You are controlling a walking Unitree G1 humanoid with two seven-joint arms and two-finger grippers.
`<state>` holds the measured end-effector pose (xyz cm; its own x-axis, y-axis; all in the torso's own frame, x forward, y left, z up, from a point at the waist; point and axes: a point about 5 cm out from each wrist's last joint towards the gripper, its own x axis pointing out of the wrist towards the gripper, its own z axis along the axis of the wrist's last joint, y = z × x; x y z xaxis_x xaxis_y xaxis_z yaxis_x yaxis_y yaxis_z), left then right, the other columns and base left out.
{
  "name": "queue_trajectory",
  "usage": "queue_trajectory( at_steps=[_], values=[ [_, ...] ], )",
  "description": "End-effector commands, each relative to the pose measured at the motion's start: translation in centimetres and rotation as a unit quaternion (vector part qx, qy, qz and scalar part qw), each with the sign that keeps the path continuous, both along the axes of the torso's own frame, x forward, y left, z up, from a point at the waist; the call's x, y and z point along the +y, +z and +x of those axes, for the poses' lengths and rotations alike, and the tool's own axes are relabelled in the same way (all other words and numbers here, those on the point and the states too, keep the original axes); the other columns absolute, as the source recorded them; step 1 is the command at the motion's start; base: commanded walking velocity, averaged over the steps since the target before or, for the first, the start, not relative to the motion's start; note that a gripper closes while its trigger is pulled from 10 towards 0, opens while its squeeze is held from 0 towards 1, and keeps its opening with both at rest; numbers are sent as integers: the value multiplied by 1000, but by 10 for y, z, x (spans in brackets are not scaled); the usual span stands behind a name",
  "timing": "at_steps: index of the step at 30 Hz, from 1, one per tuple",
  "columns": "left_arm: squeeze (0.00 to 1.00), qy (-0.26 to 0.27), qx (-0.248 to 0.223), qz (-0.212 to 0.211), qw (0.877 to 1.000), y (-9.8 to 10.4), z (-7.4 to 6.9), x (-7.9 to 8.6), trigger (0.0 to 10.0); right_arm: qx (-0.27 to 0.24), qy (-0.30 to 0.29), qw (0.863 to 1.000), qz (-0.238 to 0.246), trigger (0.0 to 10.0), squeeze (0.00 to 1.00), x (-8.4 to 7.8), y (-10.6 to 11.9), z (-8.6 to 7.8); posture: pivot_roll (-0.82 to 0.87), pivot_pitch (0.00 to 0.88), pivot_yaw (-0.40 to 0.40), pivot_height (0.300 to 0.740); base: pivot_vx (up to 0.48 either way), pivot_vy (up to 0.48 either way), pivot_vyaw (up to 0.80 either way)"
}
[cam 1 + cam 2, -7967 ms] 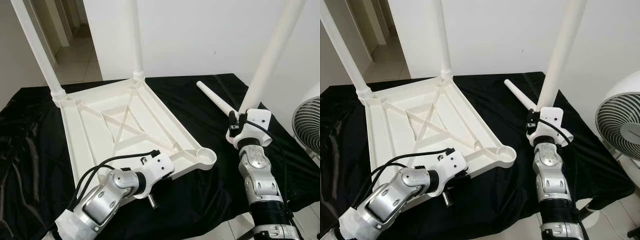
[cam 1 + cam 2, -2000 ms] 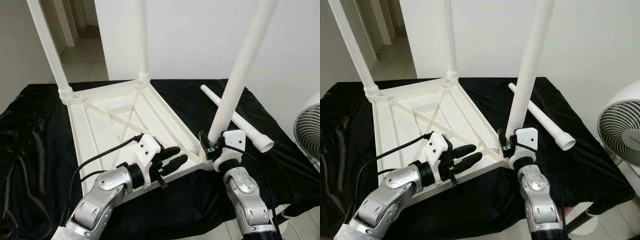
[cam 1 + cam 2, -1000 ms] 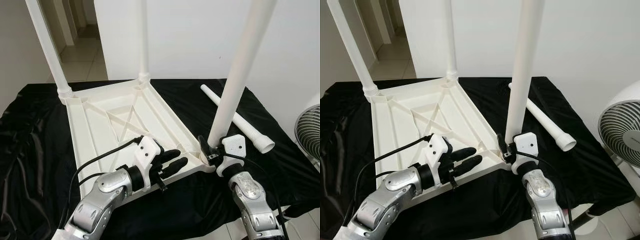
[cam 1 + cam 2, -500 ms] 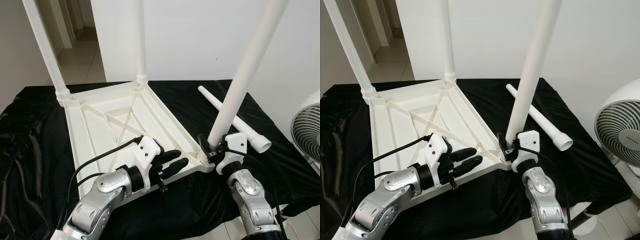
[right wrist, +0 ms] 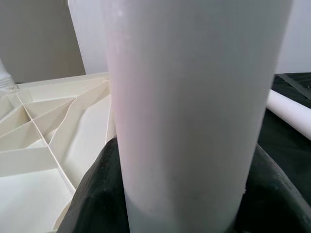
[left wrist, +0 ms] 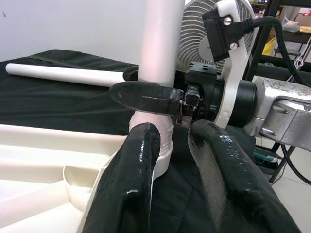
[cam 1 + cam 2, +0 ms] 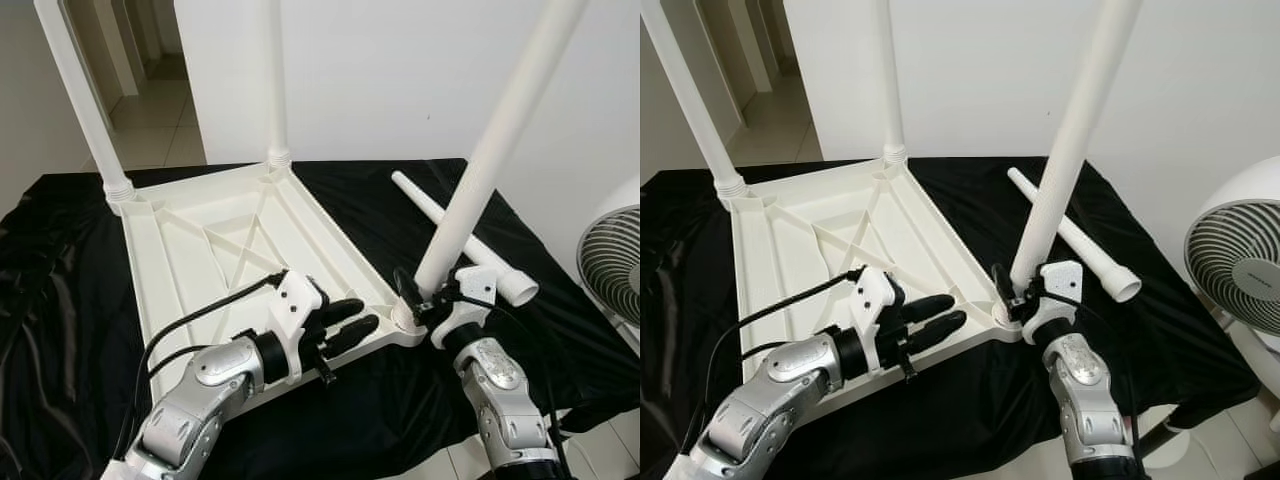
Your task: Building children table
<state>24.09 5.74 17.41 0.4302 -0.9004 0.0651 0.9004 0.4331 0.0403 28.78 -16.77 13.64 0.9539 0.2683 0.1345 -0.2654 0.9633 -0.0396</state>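
1. The right gripper [image 7: 420, 300] clamps its jaws on a tilted white leg [image 7: 490, 160] at the upturned tabletop's [image 7: 190, 260] near corner socket.
2. The left gripper [image 7: 345, 325] hovers above the tabletop's edge, jaws slightly apart.
3. The left wrist view reveals a fan [image 6: 194, 36]; a spare leg [image 7: 1070, 235] lies on the black-draped surface [image 7: 60, 300].

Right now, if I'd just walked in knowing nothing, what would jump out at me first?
Probably the white table top lying upside down on the black cloth, with two legs already standing at its far corners. Next, the right gripper, jaws shut around a third leg, which stands tilted at the near right corner socket. The left gripper hovers above the table top's near edge, and a fourth leg lies loose on the cloth.
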Motion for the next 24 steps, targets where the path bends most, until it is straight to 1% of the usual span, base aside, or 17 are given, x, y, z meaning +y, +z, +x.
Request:
queue_trajectory(
  at_steps=[1, 3, 4, 8, 9, 15, 19, 21, 24],
  values=[
    [0, 3, 2, 0, 1000, 0, -1, 1, 10000, 55, -3, 998, -4, 10000, 0, -1, -30, -10, 19, 35, 25, 740, 0, 0, 0],
    [0, 4, 3, -1, 1000, 0, -2, 1, 10000, 18, 5, 1000, -23, 10000, 0, 3, -26, -16, 20, 34, 24, 740, 0, 0, 0],
    [0, 4, 3, -2, 1000, 0, -2, 1, 10000, 9, 7, 999, -31, 10000, 0, 4, -25, -18, 20, 34, 24, 740, 0, 0, 0],
    [0, 4, 4, -3, 1000, 1, -2, 1, 10000, 2, 11, 999, -41, 10000, 0, 5, -24, -18, 19, 31, 24, 740, 0, 0, 0],
    [0, 4, 4, -2, 1000, 1, -2, 1, 10000, -1, 11, 999, -50, 10000, 0, 4, -23, -17, 19, 31, 24, 740, 0, 0, 0],
    [0, 3, 3, -2, 1000, 1, -1, 1, 10000, 9, 23, 998, -57, 10000, 0, 4, -24, -14, 20, 24, 26, 740, 0, 0, 0],
    [0, 2, 3, -1, 1000, 1, -1, 1, 10000, 18, 23, 998, -53, 10000, 0, 3, -22, -8, 20, 21, 25, 740, 0, 0, 0],
    [0, 3, 2, 0, 1000, 1, -2, 2, 10000, 39, 27, 997, -53, 10000, 0, 3, -27, -6, 23, 16, 26, 740, 0, 0, 0],
    [0, 3, 2, 0, 1000, 1, -2, 2, 10000, 52, 28, 997, -56, 10000, 0, 2, -29, -5, 23, 16, 26, 740, 0, 0, 0]
  ],
)
